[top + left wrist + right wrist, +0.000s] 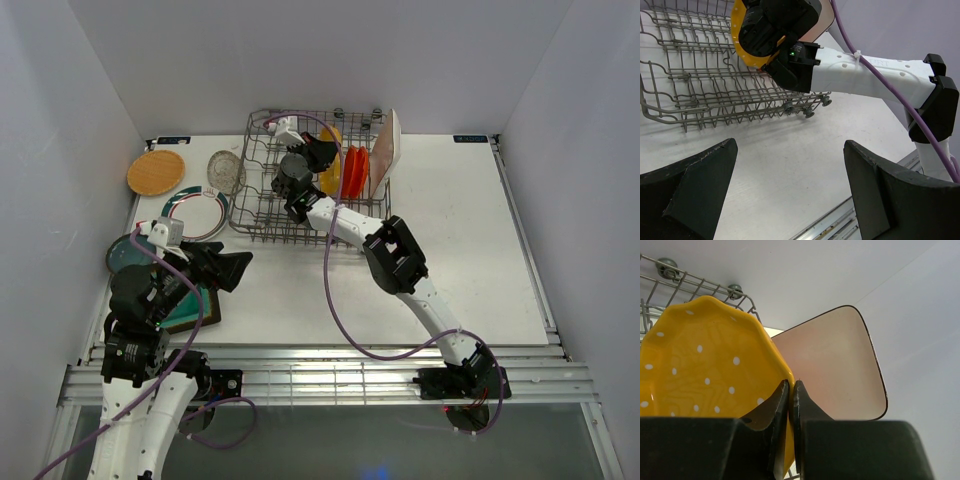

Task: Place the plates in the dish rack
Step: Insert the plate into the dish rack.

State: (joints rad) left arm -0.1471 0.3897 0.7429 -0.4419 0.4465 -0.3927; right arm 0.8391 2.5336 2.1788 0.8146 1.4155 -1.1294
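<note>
The grey wire dish rack [255, 205] [700, 82] stands at the back of the table. Inside it, my right gripper [318, 152] [791, 385] is shut on the rim of the yellow scalloped plate [705, 360] [739, 37], which stands upright. To its right in the rack stand two orange-red plates [356, 172] and a white rectangular plate [386, 150] [835, 370]. My left gripper [236, 270] [790, 145] hovers open and empty over bare table, near the left front.
Left of the rack lie a wooden plate [156, 172], a clear glass plate [226, 170], a white green-rimmed plate [196, 212], a dark teal plate [122, 252] and a square teal plate [196, 308] partly under my left arm. The right arm [400, 255] stretches across the table's middle.
</note>
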